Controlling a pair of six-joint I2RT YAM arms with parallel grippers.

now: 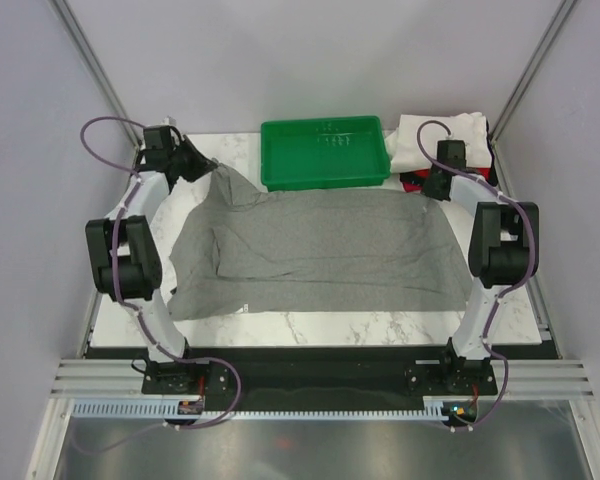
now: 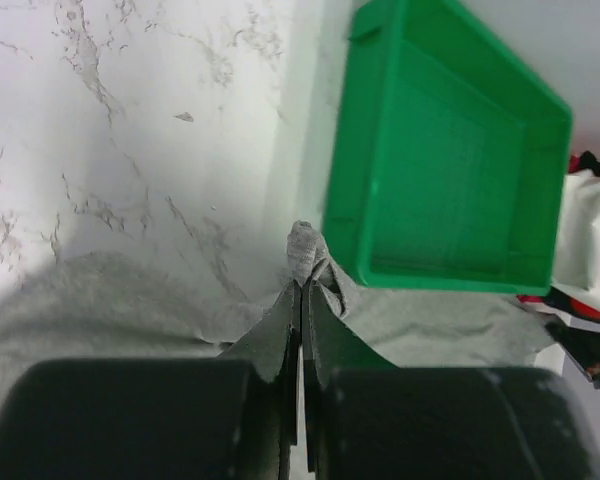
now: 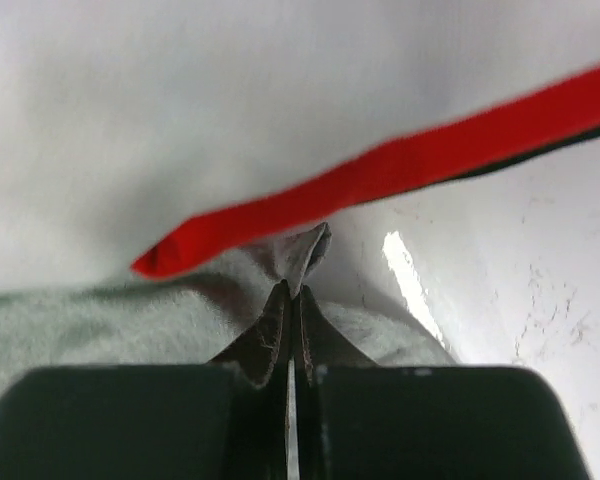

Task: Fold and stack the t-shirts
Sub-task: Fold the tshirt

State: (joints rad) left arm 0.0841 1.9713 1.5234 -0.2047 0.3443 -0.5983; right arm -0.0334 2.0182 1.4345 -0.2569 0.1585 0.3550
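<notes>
Grey shirt [image 1: 310, 250] lies spread on the table [image 1: 310, 328] just on the near side of the tray [image 1: 325, 160]. Its long axis runs left to right, parallel to the tray's long near wall, and it reaches past both ends of the tray. Which end is collar and which is hem I cannot tell. Most of the cloth is flat with shallow wrinkles, and a flap is doubled over at the end left of the tray. Its far edge runs close along the tray's near wall, while its near edge lies well towards the arm bases. The far left corner rises in a peak to the left gripper [image 1: 202, 168], which sits just off the tray's left end. In the left wrist view the fingers are pressed together on a small nub of grey cloth that pokes out past the tips, just beside the tray's outer wall. The far right corner meets the right gripper [image 1: 432, 190], just off the tray's right end. In the right wrist view those fingers are likewise closed on a point of grey cloth. So the shirt hangs from the two grippers at its two far corners and spreads away from them towards the near side. Right of the tray, just beside its end wall, sits a folded white shirt [image 1: 450, 135] on top of a red shirt [image 1: 412, 179]. Seen from the right wrist, the red shows as a band under the white, directly beyond the pinched corner.
</notes>
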